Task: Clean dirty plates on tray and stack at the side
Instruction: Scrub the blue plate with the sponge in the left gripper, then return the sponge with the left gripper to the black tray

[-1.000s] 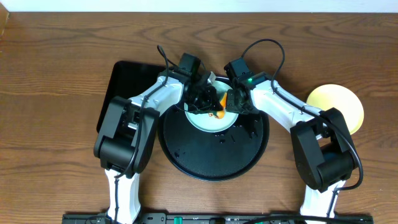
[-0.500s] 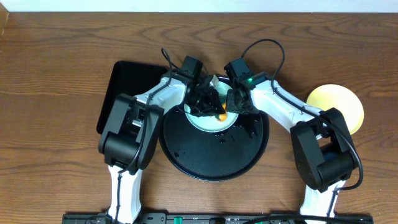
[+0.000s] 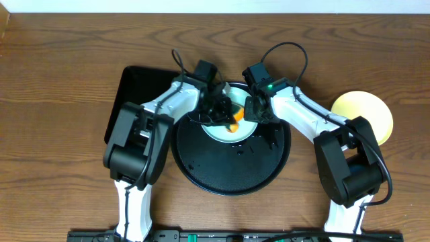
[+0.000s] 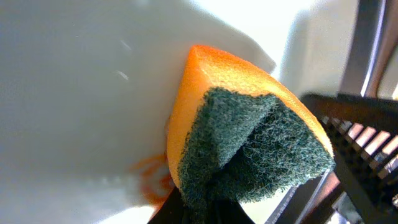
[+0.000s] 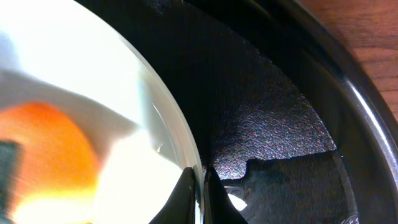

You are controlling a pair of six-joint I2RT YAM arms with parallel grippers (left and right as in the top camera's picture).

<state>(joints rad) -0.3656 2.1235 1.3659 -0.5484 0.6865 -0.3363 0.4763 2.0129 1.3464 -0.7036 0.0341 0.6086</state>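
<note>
A pale mint-white plate (image 3: 227, 128) is held tilted over the back of the round black tray (image 3: 232, 171). My right gripper (image 3: 254, 113) is shut on its rim (image 5: 200, 186). My left gripper (image 3: 225, 114) is shut on a green-and-orange sponge (image 3: 235, 119), pressed against the plate's face (image 4: 87, 93). In the left wrist view the sponge (image 4: 249, 143) has an orange-brown smear (image 4: 152, 174) beside it. A pale yellow plate (image 3: 366, 114) lies on the table at the right. The third plate is not in view.
A rectangular black tray (image 3: 134, 94) lies at the left, partly under my left arm. The wooden table (image 3: 60, 134) surrounds the trays. The round tray's floor (image 5: 280, 118) shows dark and textured in the right wrist view.
The left gripper with the sponge has shifted slightly across the plate's face. The right arm and the plate have stayed nearly still.
</note>
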